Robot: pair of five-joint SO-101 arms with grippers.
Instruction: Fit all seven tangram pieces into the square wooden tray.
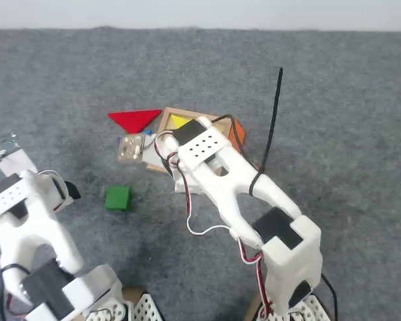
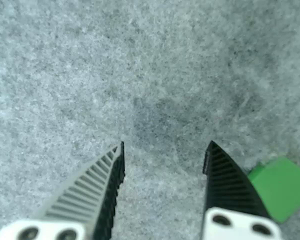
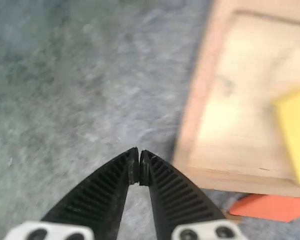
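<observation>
The square wooden tray lies at mid-table, partly under my right arm, and a yellow piece rests in it. Left of it are a red triangle and my right wrist camera's circuit board; an orange piece sits at its right edge. A green square lies alone on the carpet. My right gripper is shut on nothing, just outside the tray rim, near the yellow piece and the orange piece. My left gripper hangs open over bare carpet, beside the green square.
Grey carpet covers the table. A black cable rises from my right arm. My left wrist camera's circuit board shows at the left edge. A bit of blue shows beside my right wrist camera's circuit board.
</observation>
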